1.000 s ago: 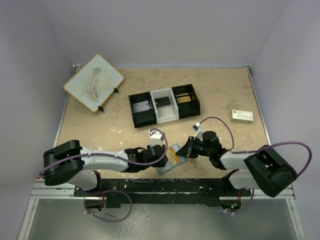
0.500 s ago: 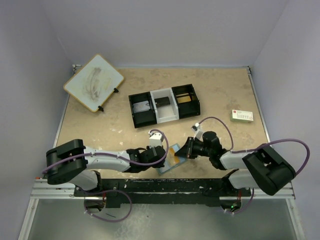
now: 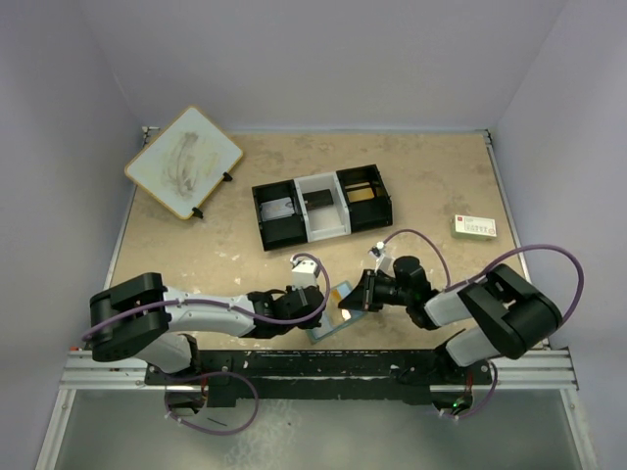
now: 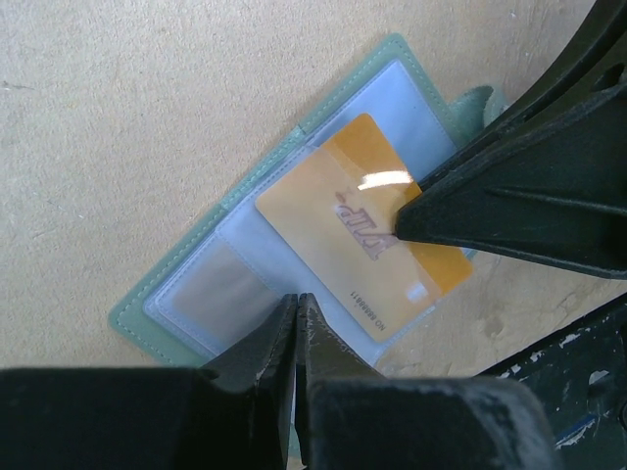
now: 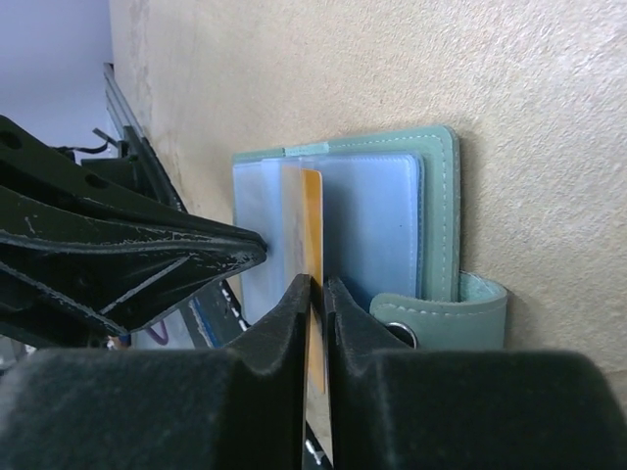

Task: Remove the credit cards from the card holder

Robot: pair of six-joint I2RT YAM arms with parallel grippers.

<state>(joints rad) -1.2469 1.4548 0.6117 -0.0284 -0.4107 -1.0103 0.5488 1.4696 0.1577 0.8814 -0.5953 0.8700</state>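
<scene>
Right fingers (image 5: 263, 377) nearer, card (image 4: 343, 245) possibly half-hidden

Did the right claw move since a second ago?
Yes. The right claw slid a little left, away from the white box, further over the card holder, pinching the orange card.
</scene>
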